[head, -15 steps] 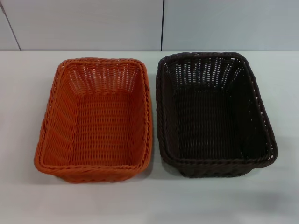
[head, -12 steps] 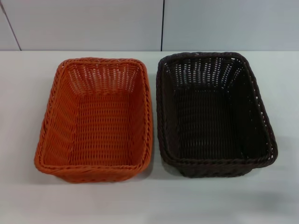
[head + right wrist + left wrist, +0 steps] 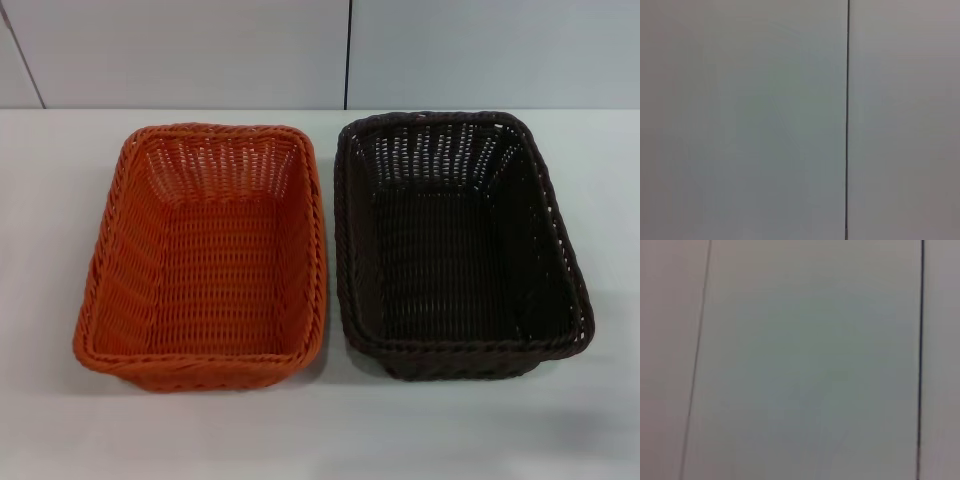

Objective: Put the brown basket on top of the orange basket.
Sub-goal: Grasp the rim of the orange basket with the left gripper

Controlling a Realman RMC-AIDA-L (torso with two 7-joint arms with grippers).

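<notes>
A: Both baskets sit side by side on the white table (image 3: 40, 200), open and empty. The orange basket (image 3: 205, 255) is on the left, the brown basket (image 3: 455, 245) just beside it on the right, their rims nearly touching.

B: And the arms?

A: Neither gripper is in sight, so I can't tell how the fingers stand. Both wrist cameras show only pale wall panels.

B: So nothing's begun?

A: Looks that way. Next, I'd say, reach for the brown basket's rim, lift it, carry it left and nest it.
</notes>
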